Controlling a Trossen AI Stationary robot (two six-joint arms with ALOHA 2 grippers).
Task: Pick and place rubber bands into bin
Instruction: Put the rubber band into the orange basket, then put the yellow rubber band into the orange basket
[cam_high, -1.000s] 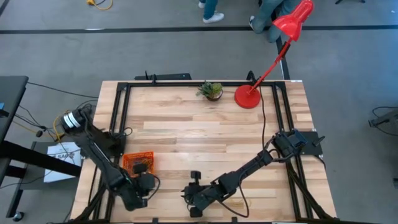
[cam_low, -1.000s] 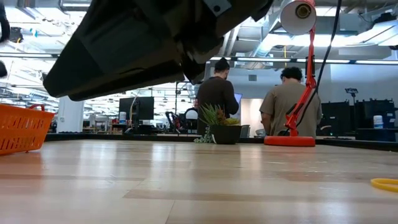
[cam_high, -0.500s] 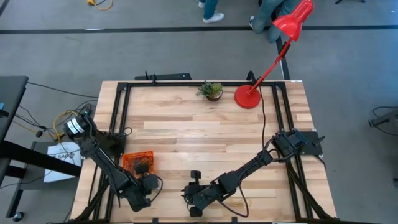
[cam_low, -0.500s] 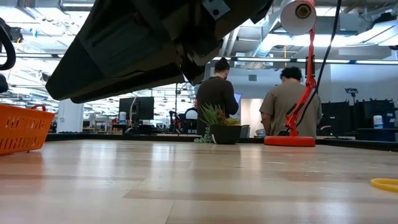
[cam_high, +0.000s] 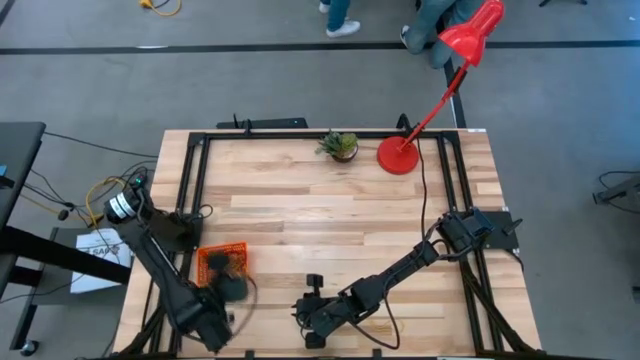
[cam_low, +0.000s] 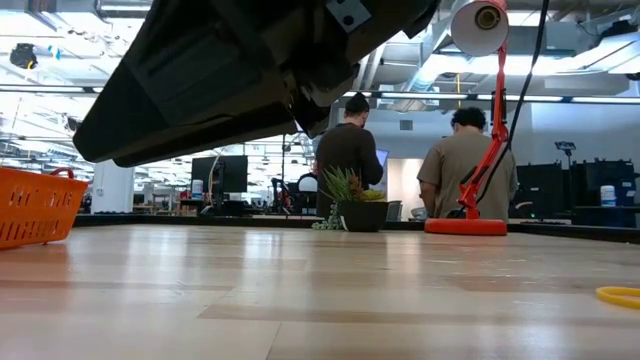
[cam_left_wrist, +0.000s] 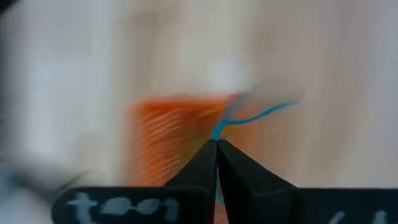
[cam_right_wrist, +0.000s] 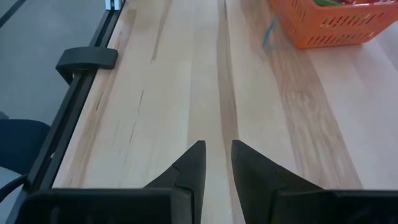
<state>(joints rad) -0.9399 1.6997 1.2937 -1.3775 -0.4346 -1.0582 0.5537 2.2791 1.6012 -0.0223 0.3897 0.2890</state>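
The orange bin (cam_high: 221, 262) stands near the table's left front; it also shows in the low view (cam_low: 35, 205) and the right wrist view (cam_right_wrist: 329, 25), with red and green bands inside. My left gripper (cam_high: 232, 286) hovers at the bin's near right corner, shut on a blue rubber band (cam_left_wrist: 261, 115). My right gripper (cam_right_wrist: 217, 155) is low over the table's front middle, pointing toward the bin, open with nothing between its fingers. A blue strand (cam_right_wrist: 268, 34) shows beside the bin. A yellow band (cam_low: 620, 295) lies flat on the table. My left gripper pinches the blue rubber band between its two fingertips (cam_left_wrist: 216, 143). The rest of the band (cam_left_wrist: 267, 112) trails away from the tips in a slack curve in front of the orange bin (cam_left_wrist: 168, 127). Blur hides which part of the loop is held.
A red desk lamp (cam_high: 398, 155) and a small potted plant (cam_high: 340, 146) stand at the far edge. A black frame (cam_high: 190, 170) borders the table. My right arm (cam_high: 400, 270) lies across the front right. People (cam_low: 350, 150) stand beyond the far edge.
My left gripper has risen near the bin's near corner, and its arm has swung with it. My right arm has kept still.
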